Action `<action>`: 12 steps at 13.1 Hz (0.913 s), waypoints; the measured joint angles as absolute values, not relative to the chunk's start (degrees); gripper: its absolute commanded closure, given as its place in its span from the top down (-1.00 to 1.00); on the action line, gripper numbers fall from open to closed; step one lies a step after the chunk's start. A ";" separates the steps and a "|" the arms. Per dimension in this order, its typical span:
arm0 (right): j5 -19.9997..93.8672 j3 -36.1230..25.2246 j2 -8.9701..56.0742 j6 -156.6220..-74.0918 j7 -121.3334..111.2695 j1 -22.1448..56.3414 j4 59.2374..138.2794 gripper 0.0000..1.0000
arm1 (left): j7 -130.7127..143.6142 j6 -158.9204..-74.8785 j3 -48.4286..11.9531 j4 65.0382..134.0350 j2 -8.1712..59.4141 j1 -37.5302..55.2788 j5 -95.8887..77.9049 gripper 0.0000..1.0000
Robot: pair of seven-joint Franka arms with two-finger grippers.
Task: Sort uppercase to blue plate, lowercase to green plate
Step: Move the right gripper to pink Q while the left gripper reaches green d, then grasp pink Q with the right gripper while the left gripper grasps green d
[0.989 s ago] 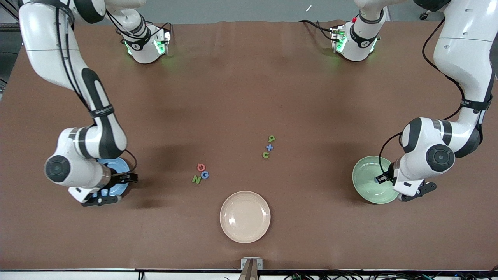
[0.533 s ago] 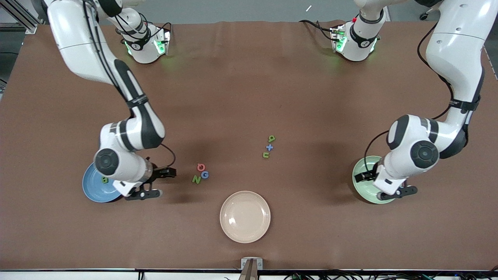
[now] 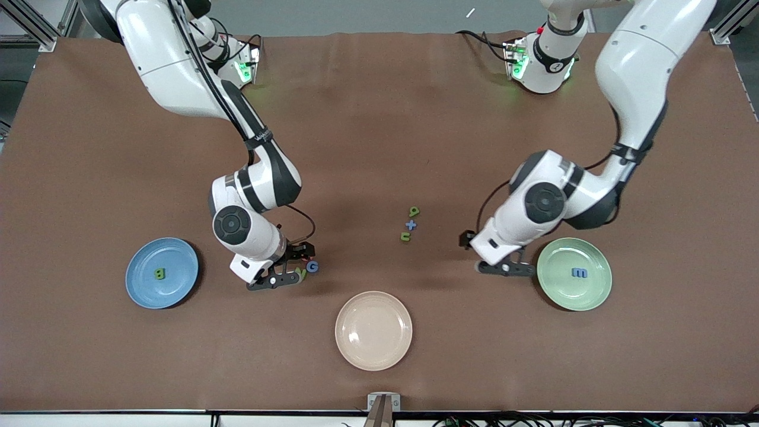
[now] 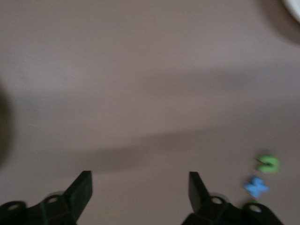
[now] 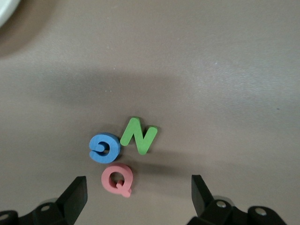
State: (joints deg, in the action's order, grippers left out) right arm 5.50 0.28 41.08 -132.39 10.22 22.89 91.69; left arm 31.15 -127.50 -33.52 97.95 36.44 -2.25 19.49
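The blue plate (image 3: 161, 290) holds the green B (image 3: 159, 274). The green plate (image 3: 574, 293) holds the blue m (image 3: 579, 273). My right gripper (image 3: 293, 265) is open and empty just over the uppercase cluster. In the right wrist view (image 5: 138, 192) the red round letter (image 5: 117, 179) lies between the jaws, with the blue G (image 5: 104, 148) and green N (image 5: 138, 135) just past it. The front view shows the G (image 3: 312, 267); the red letter is hidden there. My left gripper (image 3: 487, 255) is open and empty (image 4: 139, 185), between the green plate and the lowercase q (image 3: 414, 211), x (image 3: 410, 225) and u (image 3: 405, 236).
A beige plate (image 3: 373, 356) sits nearer the front camera, midway between the two clusters. Its edge shows in a corner of both wrist views (image 5: 5, 9) (image 4: 294, 5). The blue x (image 4: 256, 186) and a green letter (image 4: 268, 164) lie off to one side of the left jaws.
Both arms have swung away from their plates toward the table's middle. The B now lies uncovered in the blue plate and the m in the green plate.
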 measured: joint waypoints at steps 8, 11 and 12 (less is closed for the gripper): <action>5.49 0.21 43.38 -134.51 13.38 25.54 92.48 0.34 | 36.91 -132.69 -33.43 101.32 40.94 9.35 24.57 0.67; 5.47 -0.08 43.48 -134.56 13.42 25.57 92.48 -0.29 | 37.17 -133.67 -33.39 101.87 42.10 10.48 25.57 0.57; 5.42 -0.18 43.46 -134.57 13.42 25.57 92.47 -0.51 | 37.17 -133.72 -33.39 101.87 42.42 11.14 26.42 0.57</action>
State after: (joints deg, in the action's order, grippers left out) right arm 5.42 -0.18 43.46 -134.57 13.42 25.57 92.47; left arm 37.17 -133.72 -33.39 101.87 42.42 11.14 26.42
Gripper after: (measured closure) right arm 0.441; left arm 0.194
